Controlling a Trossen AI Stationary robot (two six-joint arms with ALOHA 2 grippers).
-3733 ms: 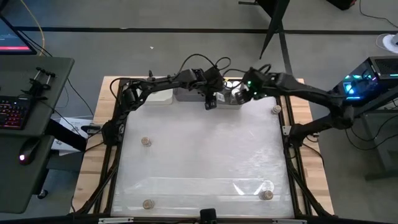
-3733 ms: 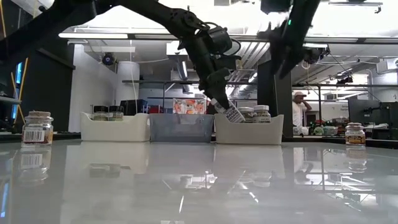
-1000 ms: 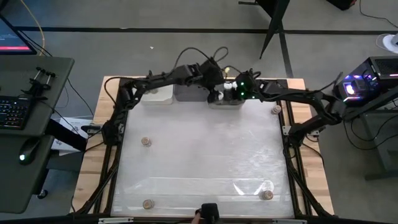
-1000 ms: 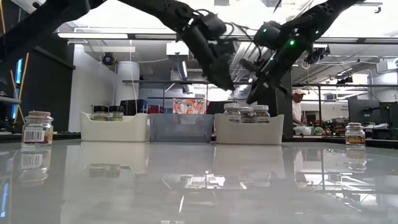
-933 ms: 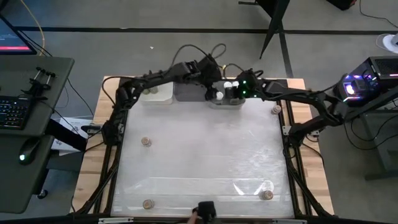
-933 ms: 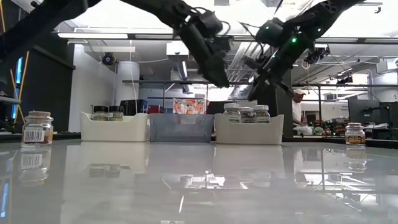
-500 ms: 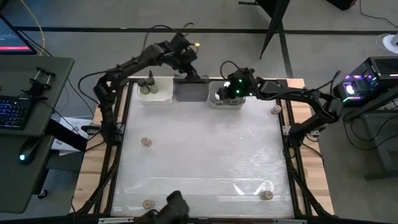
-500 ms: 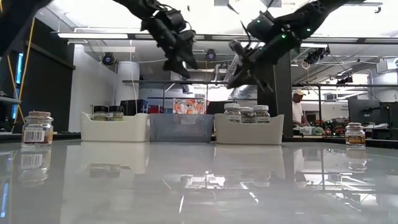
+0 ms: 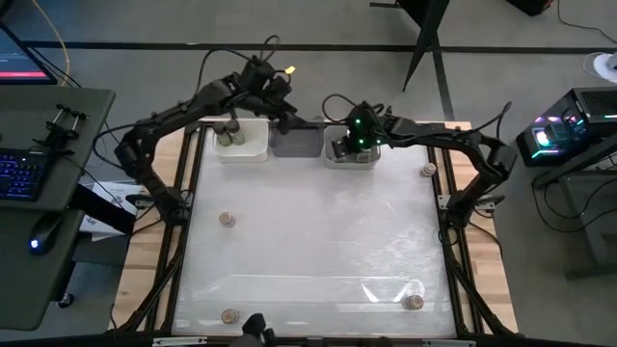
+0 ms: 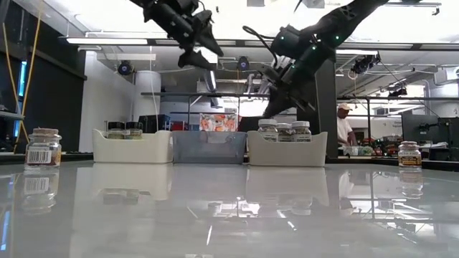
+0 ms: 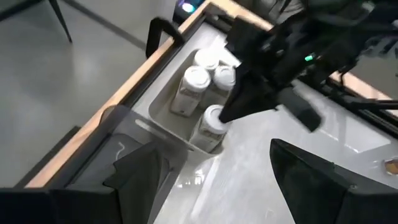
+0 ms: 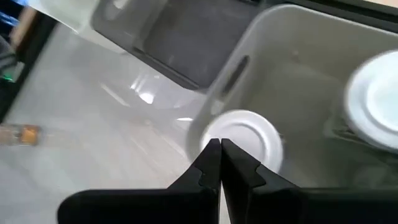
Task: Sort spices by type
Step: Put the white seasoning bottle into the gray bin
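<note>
Sorting is judged partly done: white-capped jars (image 11: 198, 79) are gathered in the bin (image 9: 349, 160) at upper centre, dark-capped jars (image 10: 125, 130) in the left bin (image 9: 253, 146). Four brown-capped jars (image 9: 226, 220) are left scattered on the bench (image 9: 318, 241). The right gripper (image 12: 220, 163) is pressed together above the white caps; the left gripper (image 11: 211, 180) is spread apart, empty.

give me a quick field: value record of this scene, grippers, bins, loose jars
left gripper: raised above the grey bin, jaws open, empty
right gripper: over the right white bin, jaws shut, empty
right white bin: four white-capped jars
left white bin: two dark-capped jars
grey bin: looks empty
loose jars: four cork-capped, spread over the table
</note>
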